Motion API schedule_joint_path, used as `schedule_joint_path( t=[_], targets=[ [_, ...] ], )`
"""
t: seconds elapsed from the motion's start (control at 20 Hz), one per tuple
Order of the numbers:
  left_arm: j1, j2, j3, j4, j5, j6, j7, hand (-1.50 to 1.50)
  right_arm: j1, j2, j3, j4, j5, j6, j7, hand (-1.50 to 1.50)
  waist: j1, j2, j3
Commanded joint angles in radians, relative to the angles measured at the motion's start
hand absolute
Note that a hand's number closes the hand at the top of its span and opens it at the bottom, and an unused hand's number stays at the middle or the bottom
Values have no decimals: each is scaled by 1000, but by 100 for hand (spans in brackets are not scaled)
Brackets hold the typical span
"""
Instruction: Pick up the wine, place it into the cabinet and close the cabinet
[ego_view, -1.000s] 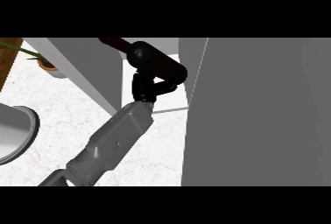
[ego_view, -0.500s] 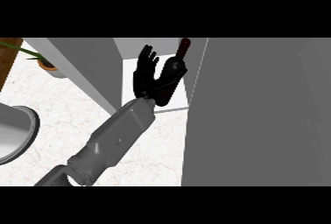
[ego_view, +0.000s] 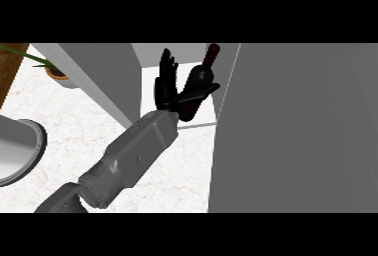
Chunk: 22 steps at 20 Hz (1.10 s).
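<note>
- The wine bottle's (ego_view: 201, 80) lower body sits behind the left robot hand (ego_view: 168, 92), so its base is hidden.
- The cabinet door (ego_view: 295, 130) runs past the right edge.
- A potted plant (ego_view: 52, 70) is cut by the cabinet's side panel (ego_view: 103, 75).
- A round grey vessel (ego_view: 18, 150) is cropped at the left edge.

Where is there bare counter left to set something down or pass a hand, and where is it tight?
Bare marble counter lies between the potted plant, the round metal rim at left and the forearm. A smaller patch sits between forearm and cabinet door. The cabinet opening is crowded: the open left hand and wine bottle fill it.
</note>
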Motion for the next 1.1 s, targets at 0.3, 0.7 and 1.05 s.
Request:
schedule_joint_path(
  t=[0.3, 0.7, 1.05],
  targets=[
    [11, 0, -65, -63, 19, 39, -71, -150, 27, -16, -18, -13, -23, 15, 2, -150, 16, -6, 0],
    [4, 0, -78, -104, 62, 7, -91, -150, -48, -12, -4, 10, 8, -27, 67, -150, 45, -11, 0],
    [72, 0, -134, -152, 57, -37, -141, -150, 10, -4, -6, -39, -3, -33, 63, -150, 71, -20, 0]
  ],
)
